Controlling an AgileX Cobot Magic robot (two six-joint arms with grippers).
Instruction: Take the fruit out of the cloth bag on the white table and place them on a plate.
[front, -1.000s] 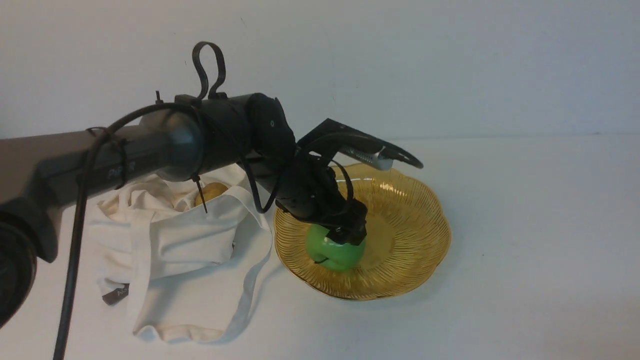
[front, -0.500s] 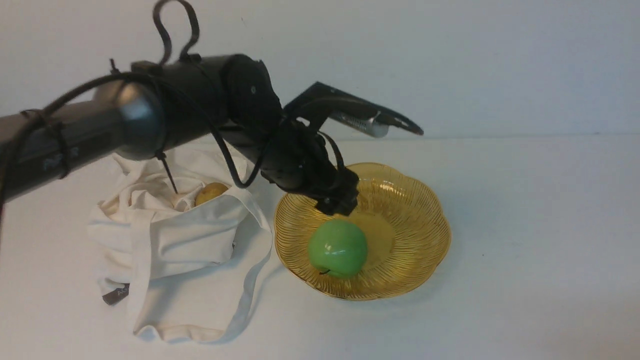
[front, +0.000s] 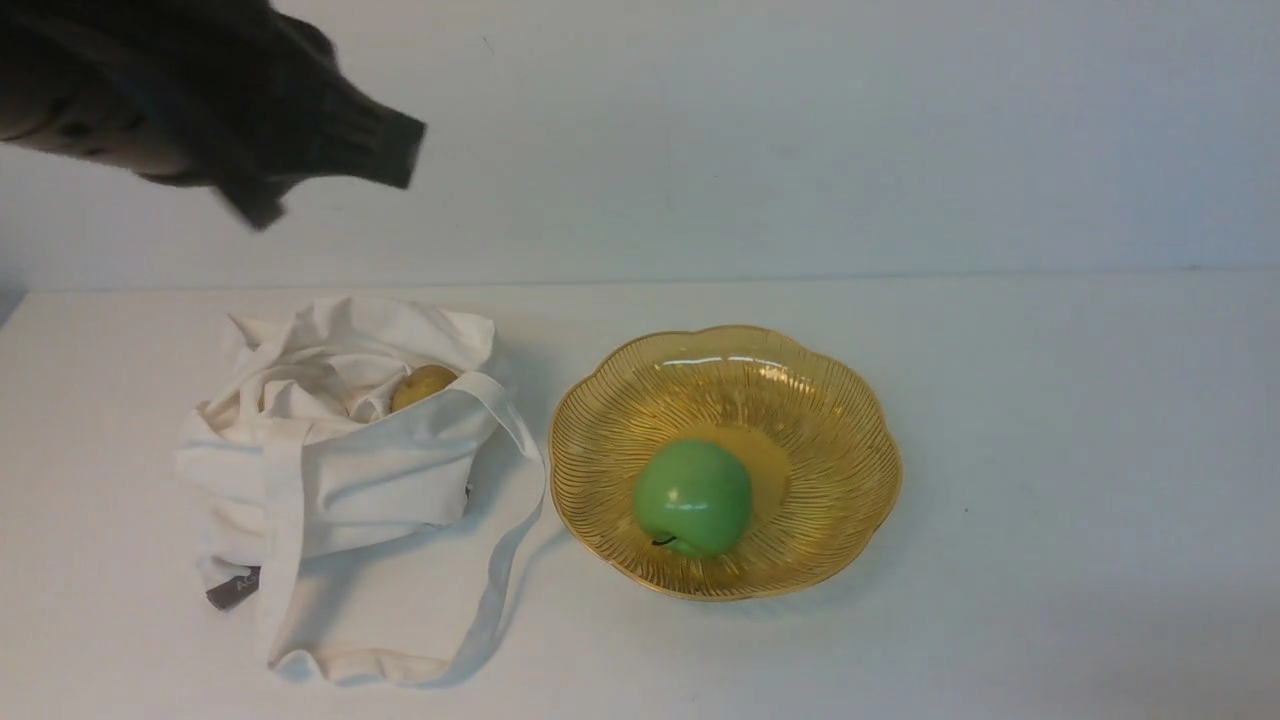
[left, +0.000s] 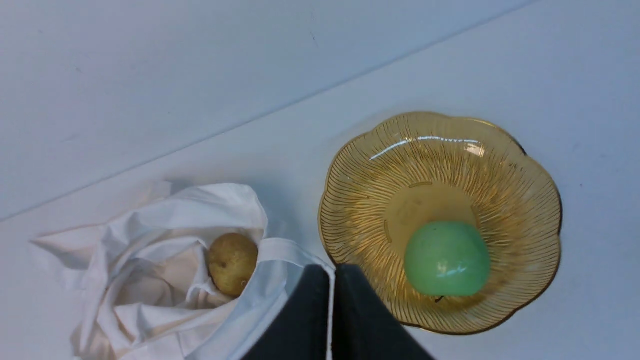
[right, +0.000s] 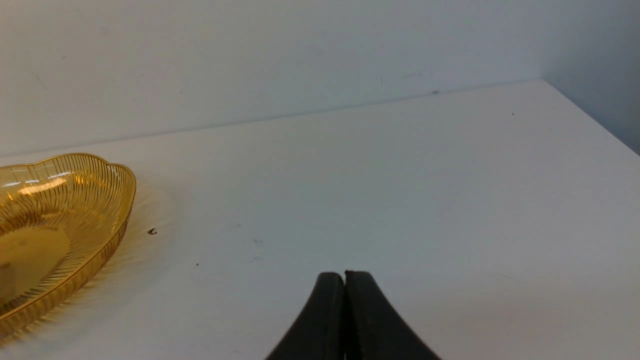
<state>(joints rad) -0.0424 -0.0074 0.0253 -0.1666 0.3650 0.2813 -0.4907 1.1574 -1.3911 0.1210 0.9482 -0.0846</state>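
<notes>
Left hand (left: 332, 272) lifted away, pressed together | right hand (right: 344, 274) pressed together | glossy green apple (front: 693, 498) on plate (front: 830, 420)

there's a plain pale wall (front: 800, 130) running across the whole back, with a few faint scuffs (front: 486, 42) on it. one tiny dark crumb (right: 151, 231) is lying loose, and a darker grey patch (right: 600, 60) shows off past the far corner, honestly can't tell what that is.

With left arm (front: 200, 100) held high, left fingers (left: 312, 320) and right fingers (right: 325, 315) meet.
</notes>
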